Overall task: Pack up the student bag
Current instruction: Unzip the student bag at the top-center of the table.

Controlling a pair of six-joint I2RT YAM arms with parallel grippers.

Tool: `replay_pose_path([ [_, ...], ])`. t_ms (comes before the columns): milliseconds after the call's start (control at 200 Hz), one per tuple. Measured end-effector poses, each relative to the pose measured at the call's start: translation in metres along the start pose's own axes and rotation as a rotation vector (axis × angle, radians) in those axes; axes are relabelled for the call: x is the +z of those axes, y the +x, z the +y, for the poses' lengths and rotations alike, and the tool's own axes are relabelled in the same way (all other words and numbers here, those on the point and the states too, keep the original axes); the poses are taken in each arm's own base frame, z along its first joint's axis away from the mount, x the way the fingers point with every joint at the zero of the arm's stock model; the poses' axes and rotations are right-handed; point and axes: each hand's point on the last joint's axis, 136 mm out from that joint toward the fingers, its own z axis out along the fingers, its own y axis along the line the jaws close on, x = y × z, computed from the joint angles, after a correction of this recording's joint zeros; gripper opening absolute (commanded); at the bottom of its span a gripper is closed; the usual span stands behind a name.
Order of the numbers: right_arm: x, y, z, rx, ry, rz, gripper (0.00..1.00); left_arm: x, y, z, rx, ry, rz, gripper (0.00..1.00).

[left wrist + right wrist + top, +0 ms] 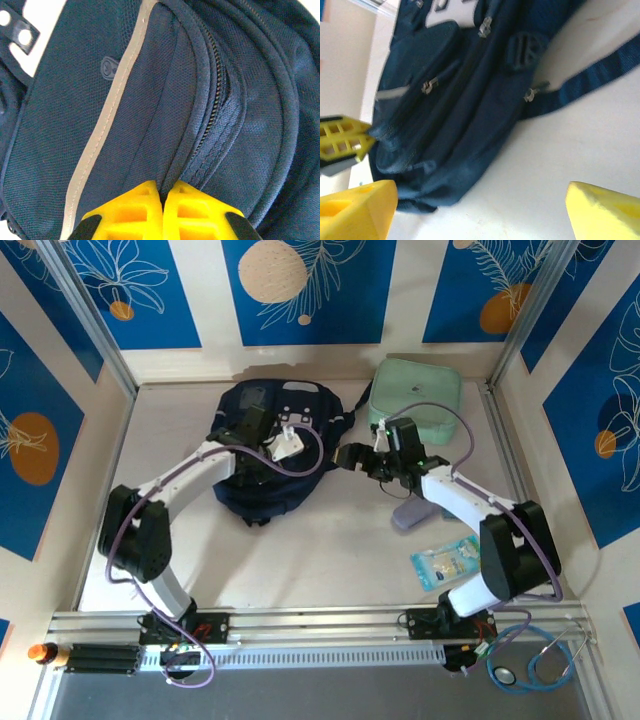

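Pinching tight, the left gripper (pixel 162 192) has its yellow jaws pressed together. A fold of the backpack (pixel 165 100) runs straight into the line where they meet, so they are grasping that fabric. Just past the jaws a zipper (pixel 218 95) curves up and away along the pocket edge. To the jaws' left a pale stripe (pixel 107 130) climbs the front panel, and farther out beside it sits a small embossed mark (pixel 109 67).

The right gripper (pixel 480 210) is released: its two yellow fingertips stand wide apart with bare table (pixel 545 165) between them and nothing held. Ahead of these jaws, not touching them, the backpack lies flat with one rounded end nearest. Metal zipper pulls (pixel 427 86) dot its pockets farther on, and a dark strap (pixel 590 82) trails over the table to the jaws' right. Off to their left, one yellow finger of the left gripper meets the backpack's edge.

From above, a blue-and-white packet (pixel 445 562) and a grey-lilac object (pixel 410 512) lie behind the right jaws, beside that arm. The backpack sits directly under the left jaws and just left of the right jaws' tips. Beyond the right jaws, near the back wall, rests a mint-green case (pixel 415 390).
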Motion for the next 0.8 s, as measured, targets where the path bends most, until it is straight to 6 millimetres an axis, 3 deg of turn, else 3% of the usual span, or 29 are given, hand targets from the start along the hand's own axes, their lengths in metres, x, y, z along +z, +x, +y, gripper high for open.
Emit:
replay_pose_path([
  [240,0.048,-0.039,0.022,-0.002,-0.113,0.04,0.7,-0.023,0.017,-0.021,-0.084,0.025,-0.057,0.0],
  [375,0.083,-0.057,0.017,0.01,-0.139,0.069,0.58,-0.023,0.02,-0.029,-0.114,0.047,-0.077,0.0],
  [505,0.115,-0.064,0.009,0.02,-0.146,0.104,0.56,-0.02,0.022,-0.034,-0.129,0.064,-0.079,0.0],
  [800,0.143,-0.072,0.009,-0.013,-0.166,0.144,0.41,-0.02,0.02,-0.037,-0.139,0.08,-0.087,0.0],
])
